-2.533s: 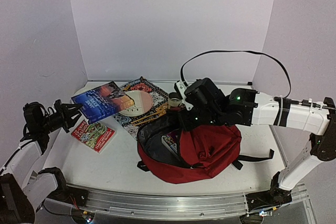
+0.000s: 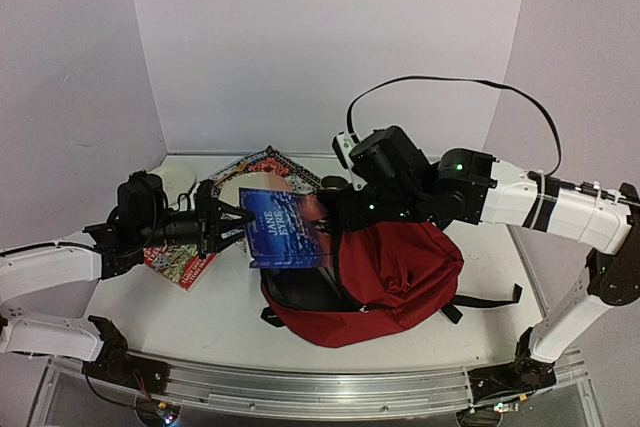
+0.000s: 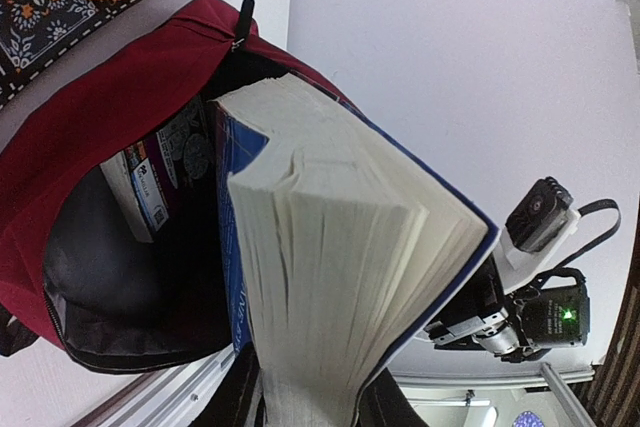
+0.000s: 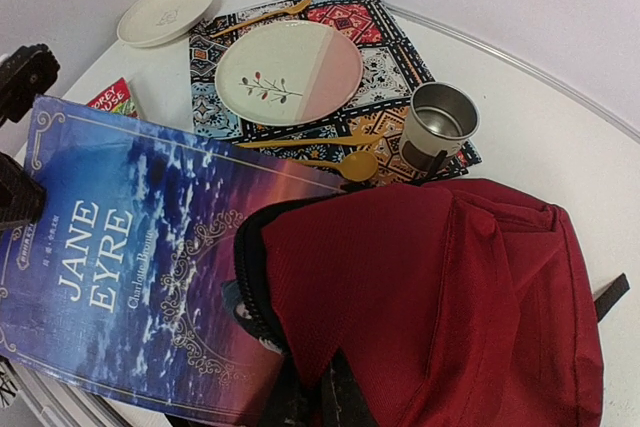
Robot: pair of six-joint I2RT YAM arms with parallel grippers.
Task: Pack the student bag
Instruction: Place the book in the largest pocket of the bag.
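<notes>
While the left claw [image 2: 220, 224] clamps across the thickness of the Jane Eyre book [image 2: 285, 230], the volume hangs tilted at the mouth of the student bag [image 2: 400, 277], which lies mid-worktop [image 2: 230, 312] towards the near edge. The right claw [image 4: 315, 399] pinches the bag's zipper rim, propping it open. Insertion looks to be the step in hand. Next, the book's leading corner must dip past the rim and slide beside the labelled book [image 3: 150, 182] inside, which may snag it. Towards the far edge, a placemat [image 4: 345, 17] carries a plate [image 4: 290, 72], a wooden spoon [image 4: 345, 164] and a steel cup [image 4: 437, 127]. A red paperback [image 2: 180, 259] lies by the left edge.
</notes>
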